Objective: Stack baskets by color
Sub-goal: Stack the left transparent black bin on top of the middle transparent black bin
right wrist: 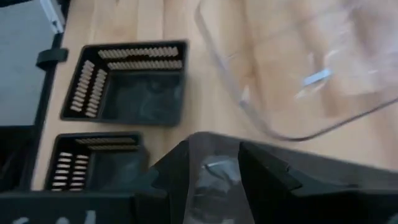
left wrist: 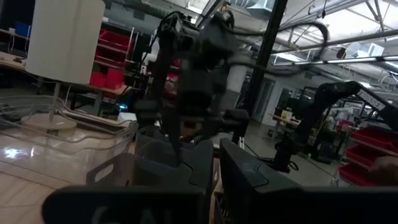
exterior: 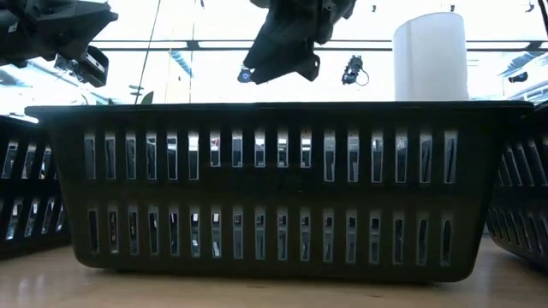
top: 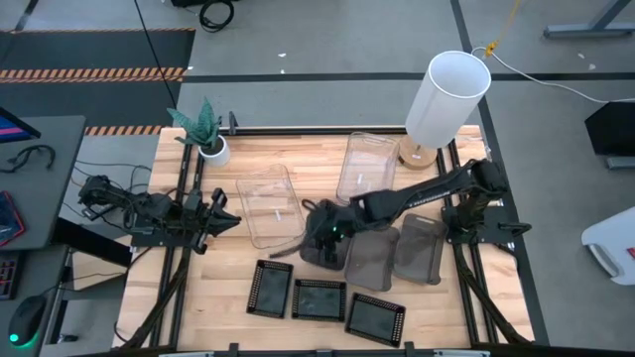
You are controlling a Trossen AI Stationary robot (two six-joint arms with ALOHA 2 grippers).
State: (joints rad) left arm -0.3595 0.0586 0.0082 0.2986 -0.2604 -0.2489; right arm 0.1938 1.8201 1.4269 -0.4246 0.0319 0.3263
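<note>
The right gripper (top: 325, 238) reaches across from the right side to the middle of the table and hangs over the leftmost smoky grey basket (top: 319, 250). In the right wrist view its fingers (right wrist: 177, 171) straddle that basket's wall, one either side with the smoky plastic between them, but the jaws are still part open, not yet clamped on the rim. The basket's long axis seems to run near to far, though the arm hides much of it. Just to its right lie the second grey basket (top: 372, 256) and, beyond it, the third grey basket (top: 421, 248), both set lengthwise near to far. So the likely carry is a short one to the right, and the right arm is plainly the nearer. The left gripper (top: 220, 216) waits at the table's left edge, fingers nearly together and holding nothing, beside a clear basket (top: 268, 205). Three black mesh trays (top: 319, 298) sit along the near edge.
</note>
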